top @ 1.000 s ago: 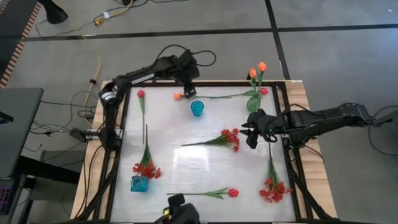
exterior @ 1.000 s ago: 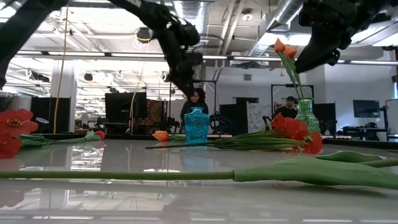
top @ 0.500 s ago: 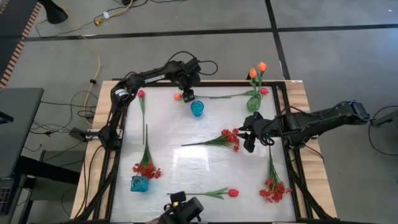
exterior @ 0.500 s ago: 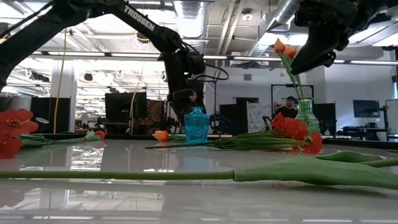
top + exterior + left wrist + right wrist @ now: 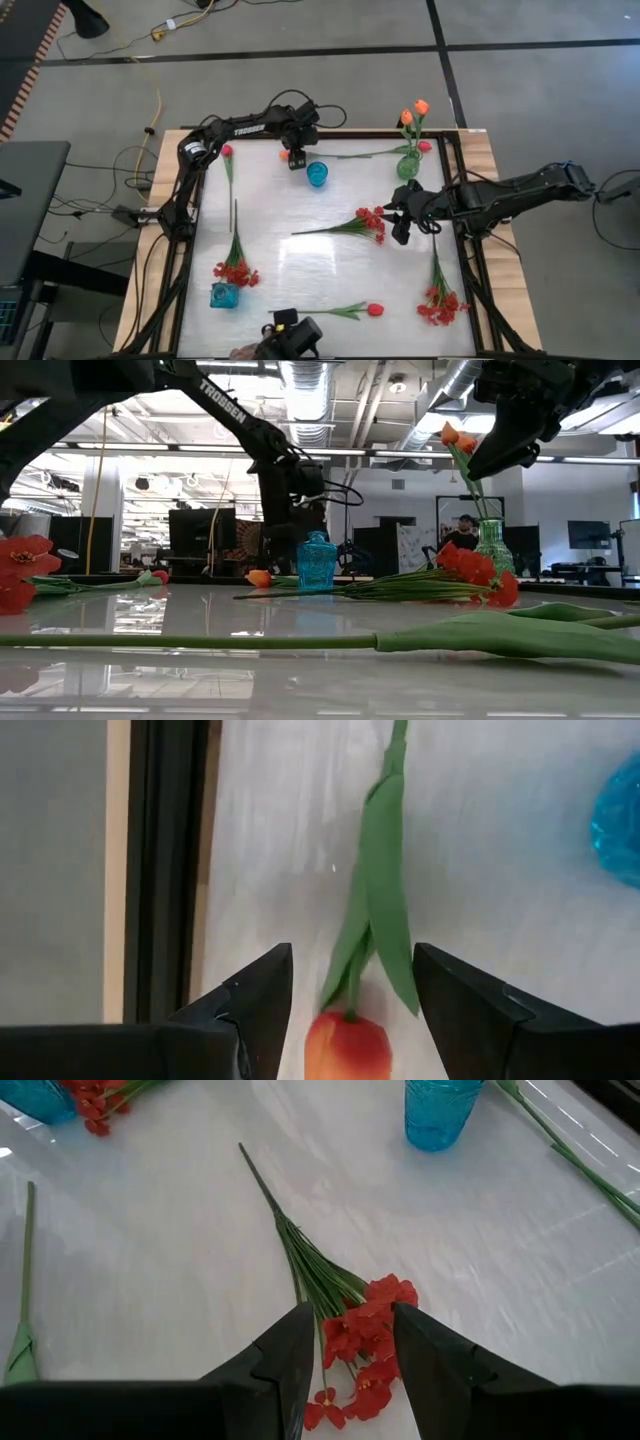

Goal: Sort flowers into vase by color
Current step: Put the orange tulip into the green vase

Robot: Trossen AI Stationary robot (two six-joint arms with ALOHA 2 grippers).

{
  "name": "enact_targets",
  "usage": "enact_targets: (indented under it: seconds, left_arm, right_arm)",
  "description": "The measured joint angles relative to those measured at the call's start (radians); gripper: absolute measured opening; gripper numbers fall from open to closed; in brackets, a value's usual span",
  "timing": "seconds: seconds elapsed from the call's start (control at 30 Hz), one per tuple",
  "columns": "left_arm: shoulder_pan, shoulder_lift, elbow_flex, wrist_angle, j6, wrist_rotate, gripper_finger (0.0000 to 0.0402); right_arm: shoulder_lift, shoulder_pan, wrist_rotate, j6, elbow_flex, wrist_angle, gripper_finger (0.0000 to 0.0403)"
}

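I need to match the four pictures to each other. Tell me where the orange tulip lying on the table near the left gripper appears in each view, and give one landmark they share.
High view: orange tulip lies at the far edge, under the left gripper.
Low view: its bud lies left of the round blue vase.
Left wrist view: bud between the open fingers.
Right wrist view: stem at the top right, bud out of frame.
Shared landmark: the round blue vase, seen in every view.

A vase stood near the table's far edge, with a tulip lying just beside it under the left gripper. Another vase at the far right corner held two tulips. A spray lay mid-table beside the right gripper. A third vase sat at the near left.
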Motion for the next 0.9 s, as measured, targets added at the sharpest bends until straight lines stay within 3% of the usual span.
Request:
enact_targets:
  seconds: [0.43,0.57,0.77,0.9]
  left_arm:
    - [0.002,0.060,0.003,0.008,0.023,-0.011,0.0191]
    - [0.007,0.060,0.014,-0.009,0.023,-0.011,0.0144]
    - [0.010,0.064,0.055,-0.046,-0.007,-0.049,0.0026]
    - [0.010,0.064,0.119,-0.151,-0.016,-0.052,0.0010]
  right_arm:
    - [0.000,0.008,-0.001,0.007,0.000,0.016,0.0166]
    - [0.000,0.008,0.000,0.007,0.000,0.016,0.0166]
    - [0.000,0.008,0.000,0.007,0.000,0.016,0.0166]
    - [0.000,0.008,0.000,0.007,0.000,0.016,0.0166]
